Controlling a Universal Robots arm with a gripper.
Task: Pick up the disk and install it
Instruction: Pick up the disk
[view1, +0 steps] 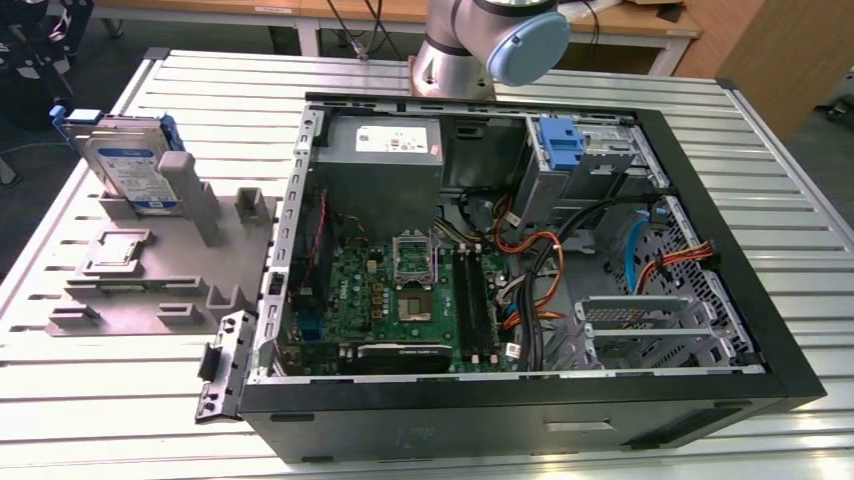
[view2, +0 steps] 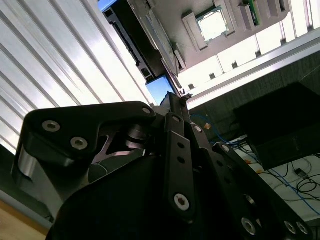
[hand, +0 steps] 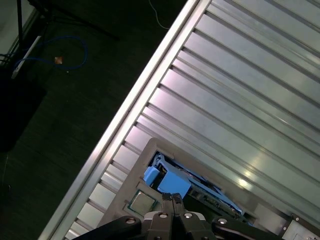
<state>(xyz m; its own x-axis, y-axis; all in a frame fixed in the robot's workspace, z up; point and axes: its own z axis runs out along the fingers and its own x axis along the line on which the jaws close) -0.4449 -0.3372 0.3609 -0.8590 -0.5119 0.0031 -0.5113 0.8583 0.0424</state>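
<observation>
1. The disk (view1: 131, 165), a flat rectangular silver-grey metal drive with a blue plastic frame, stands on edge in a slot of the grey moulded plastic holder (view1: 147, 270). It is near the far corner of the ribbed aluminium table (view1: 107, 400), on the exterior view's left.
2. Its white-and-blue label faces the table's near edge; the print is too small to read.
3. The disk's long axis looks closer to upright than level, with the blue frame's end uppermost.
4. In the first wrist view the black metal gripper (hand: 172, 198) hangs above the disk's upper end, close to it. Its jaws stand together with no visible gap and nothing between them.
5. A small square silver processor chip (hand: 141, 202) lies flat in the holder, just beside the disk.
6. The open black computer case (view1: 534, 400) lies beside the holder on the exterior view's right. A grey metal box with a white sticker (view1: 380, 150) sits against the case's far wall.
7. The grey-and-blue robot arm (view1: 481, 40) rises at the table's far edge.
</observation>
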